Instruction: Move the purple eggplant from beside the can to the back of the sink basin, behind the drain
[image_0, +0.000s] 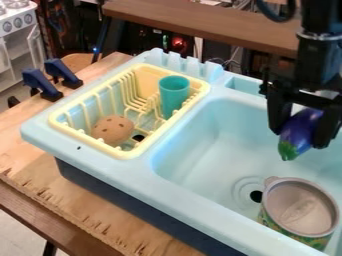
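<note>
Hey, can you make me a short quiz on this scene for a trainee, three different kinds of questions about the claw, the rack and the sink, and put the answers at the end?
1. Fill in the blank: The claw holds a purple toy eggplant, whose lower end is ____ in colour.

2. True or false: The teal cup and the brown spotted toy are both in the yellow rack.

3. Multiple choice: Which thing is in the sink basin, next to the drain hole?
A) the teal cup
B) the can
C) the brown spotted toy

Key: 1. green; 2. true; 3. B
</note>
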